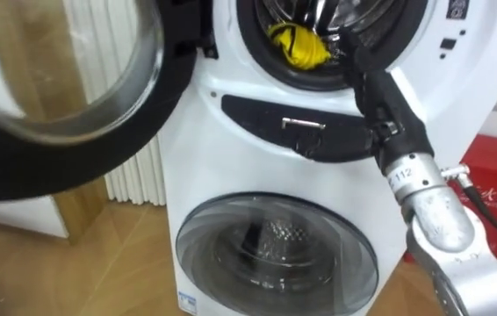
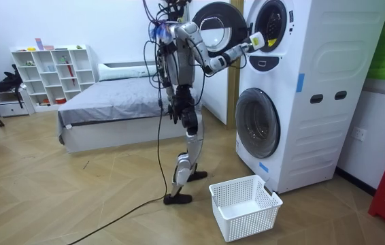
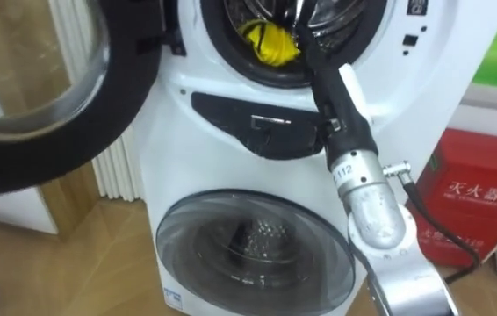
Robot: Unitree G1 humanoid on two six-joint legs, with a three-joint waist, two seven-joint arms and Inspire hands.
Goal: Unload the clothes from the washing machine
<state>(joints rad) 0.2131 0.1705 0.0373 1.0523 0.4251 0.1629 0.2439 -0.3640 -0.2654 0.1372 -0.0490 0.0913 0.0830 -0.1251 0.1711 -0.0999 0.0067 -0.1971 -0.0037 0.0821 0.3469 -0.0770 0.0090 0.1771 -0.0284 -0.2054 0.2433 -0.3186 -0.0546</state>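
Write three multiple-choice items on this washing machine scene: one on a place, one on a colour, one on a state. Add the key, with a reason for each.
1. Where is the yellow cloth?
A. on the bed
B. at the mouth of the upper drum
C. on top of the machine

2. What colour is the basket?
A. white
B. blue
C. black

3. How is the upper door?
A. shut
B. swung open
C. taken off

Key:
1 B: the cloth lies at the drum's rim, next to the right hand.
2 A: the basket's walls are white in the room view.
3 B: the upper door hangs open at the left, while the lower door is shut.
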